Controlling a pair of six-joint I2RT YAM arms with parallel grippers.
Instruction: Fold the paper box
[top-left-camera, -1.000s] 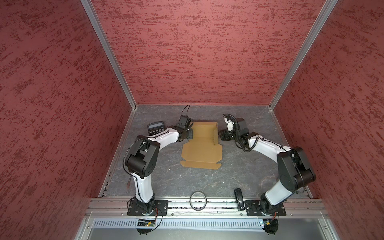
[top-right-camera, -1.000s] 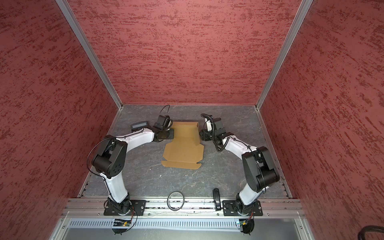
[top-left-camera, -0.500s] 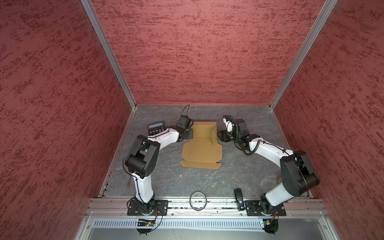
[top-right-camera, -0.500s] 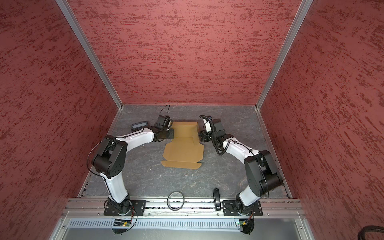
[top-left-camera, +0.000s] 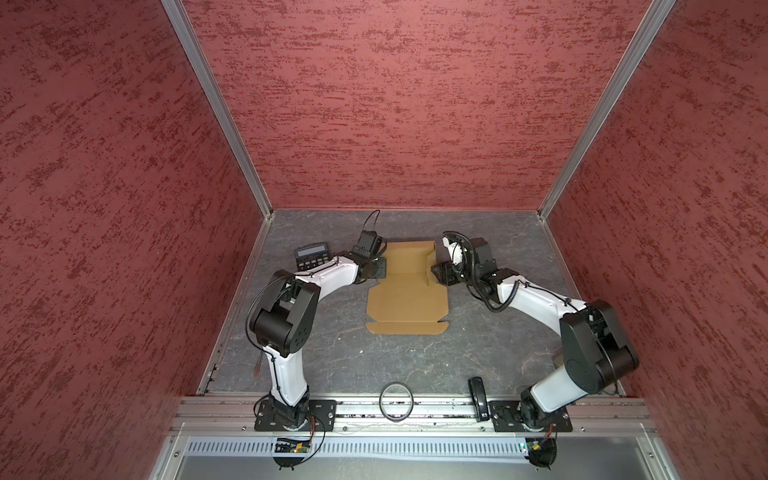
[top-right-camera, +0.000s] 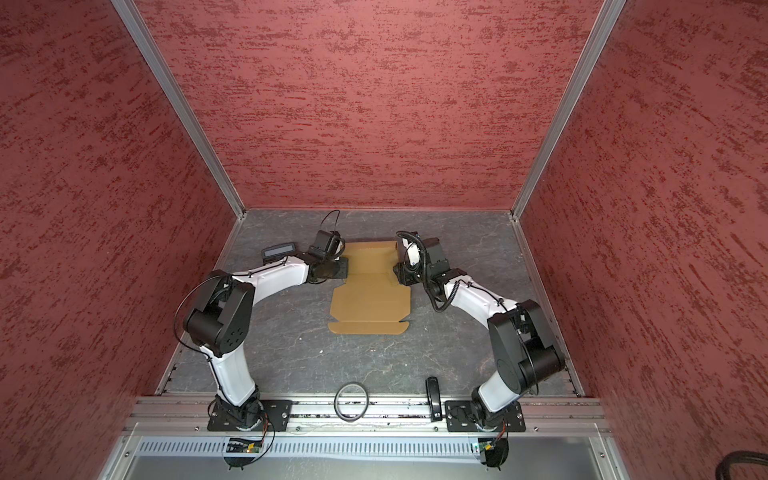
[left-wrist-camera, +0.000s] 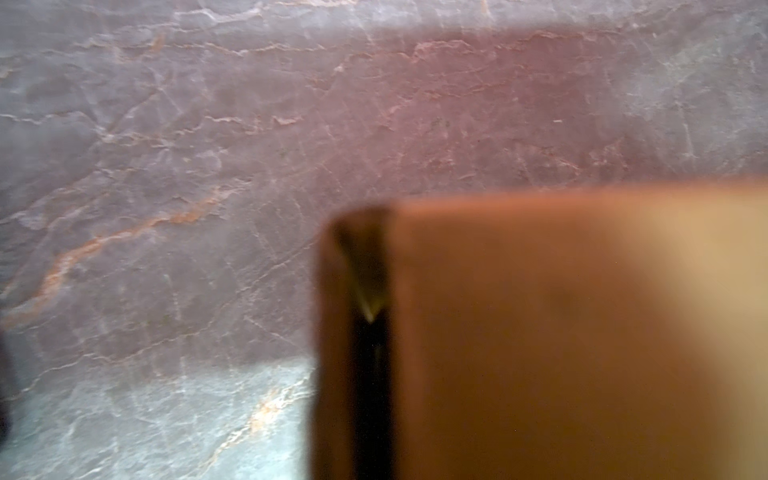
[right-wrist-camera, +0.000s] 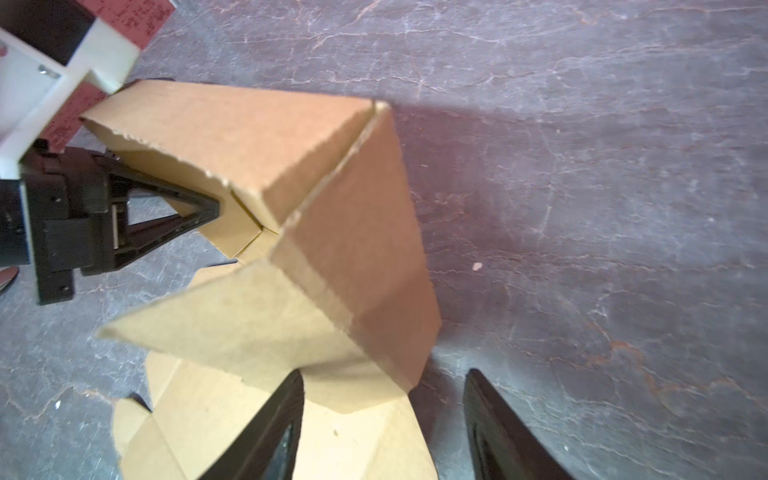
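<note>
As we raise side flaps of the tan die-cut cardboard box (top-left-camera: 405, 299), closed left gripper (right-wrist-camera: 210, 210) braces one; wide right gripper (right-wrist-camera: 384, 374) straddles another, awaiting a pinch.

The right gripper (top-left-camera: 439, 272) has edged slightly closer to the plain tan-brown cardboard paper box (top-left-camera: 405, 299), its jaws narrowing on either side of the box's upright right-hand flap (top-left-camera: 429, 266).
</note>
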